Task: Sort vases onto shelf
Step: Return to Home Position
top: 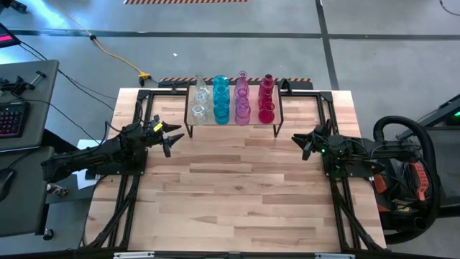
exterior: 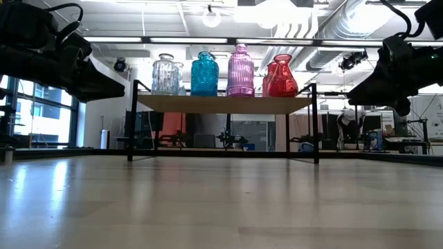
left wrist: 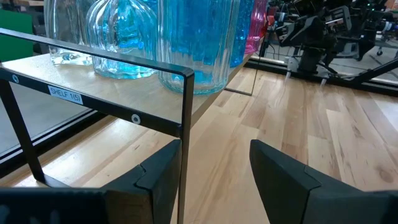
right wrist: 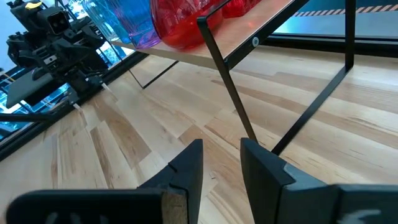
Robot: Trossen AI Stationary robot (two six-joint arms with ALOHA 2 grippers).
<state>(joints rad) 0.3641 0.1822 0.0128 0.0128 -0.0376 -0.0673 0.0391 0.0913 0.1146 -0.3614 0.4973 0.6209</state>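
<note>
The shelf (top: 254, 116) was placed at the far middle of the table (top: 237, 194). On its light wood top the vases were arranged in four lines by colour, each line running from near to far. The clear vases (top: 200, 101) were set at the left end. Next to them were the teal-blue vases (top: 221, 101), then the pink-purple vases (top: 242, 101), and the red vases (top: 267, 101) were at the right end. All of them were standing upright. In the low view, one vase of each colour was seen in front, side by side along the shelf. Whether neighbours were touching could not be told.

The left gripper (top: 172, 139) was held over the table, just beside the near left corner of the shelf and pointed toward it. Its fingers (left wrist: 292, 180) were spread apart, and nothing was held between them. In the left wrist view the black corner leg of the shelf was seen just beyond the gap, and a small white label (left wrist: 66, 94) was fixed on the frame.

The right gripper (top: 300, 144) was held near the near right corner of the shelf, apart from it. Its fingers (right wrist: 186, 168) were parted by a narrower gap, and it was also released, with nothing in it.
</note>
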